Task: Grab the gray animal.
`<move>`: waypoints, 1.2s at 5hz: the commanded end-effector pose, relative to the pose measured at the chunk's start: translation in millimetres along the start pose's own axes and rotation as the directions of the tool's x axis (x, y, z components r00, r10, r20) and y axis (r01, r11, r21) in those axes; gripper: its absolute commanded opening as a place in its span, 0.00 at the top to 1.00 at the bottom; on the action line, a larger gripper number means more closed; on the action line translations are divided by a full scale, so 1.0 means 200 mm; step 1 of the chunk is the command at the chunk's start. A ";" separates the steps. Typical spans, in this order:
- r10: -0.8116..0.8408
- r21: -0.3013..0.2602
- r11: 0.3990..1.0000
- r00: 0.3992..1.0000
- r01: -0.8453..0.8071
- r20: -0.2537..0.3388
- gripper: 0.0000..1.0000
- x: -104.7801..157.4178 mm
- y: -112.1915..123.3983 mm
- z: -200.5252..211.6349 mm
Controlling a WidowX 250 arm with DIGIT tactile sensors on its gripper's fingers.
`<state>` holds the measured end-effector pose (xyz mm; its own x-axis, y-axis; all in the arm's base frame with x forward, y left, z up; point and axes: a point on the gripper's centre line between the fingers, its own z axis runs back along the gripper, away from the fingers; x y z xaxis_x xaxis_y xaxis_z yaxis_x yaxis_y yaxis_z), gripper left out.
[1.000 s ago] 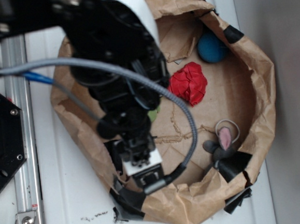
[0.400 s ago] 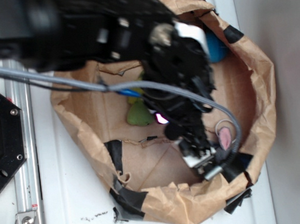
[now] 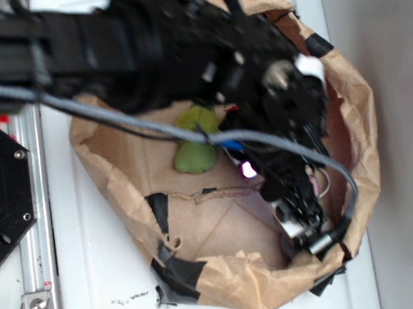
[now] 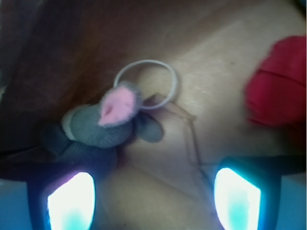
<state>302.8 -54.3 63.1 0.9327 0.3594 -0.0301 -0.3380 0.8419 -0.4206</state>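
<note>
Two fingertips (image 4: 71, 201) glowing white-cyan at bottom of wrist view, spread wide, nothing between them. Gripper (image 3: 303, 227) low inside brown paper-walled basin (image 3: 122, 175), near its right wall, arm motion-blurred. Gray plush mouse (image 4: 103, 125) lying on basin floor against dark wall, just ahead of left-side fingertip, not touched; pink ear up, thin looped tail (image 4: 148, 84) lying behind it. Red crumpled object (image 4: 278, 88) well apart, at wrist view's right edge. Lime-green plush toy (image 3: 195, 148) near basin centre, left of arm.
</note>
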 end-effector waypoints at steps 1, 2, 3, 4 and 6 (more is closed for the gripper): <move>-0.221 -0.014 0.975 0.972 0.222 0.082 0.00 0.08 -0.23 -0.02; -0.324 0.024 0.946 0.942 0.323 0.084 0.00 0.07 -0.28 -0.07; -0.351 0.081 0.935 0.935 0.346 0.054 0.17 0.06 -0.24 -0.13; -0.334 0.097 0.939 0.942 0.330 0.027 1.00 0.03 -0.19 -0.15; -0.367 0.099 0.925 0.930 0.367 -0.018 1.00 -0.07 -0.14 0.00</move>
<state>295.6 -81.5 59.3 0.9984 0.0238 0.0515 -0.0072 0.9538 -0.3004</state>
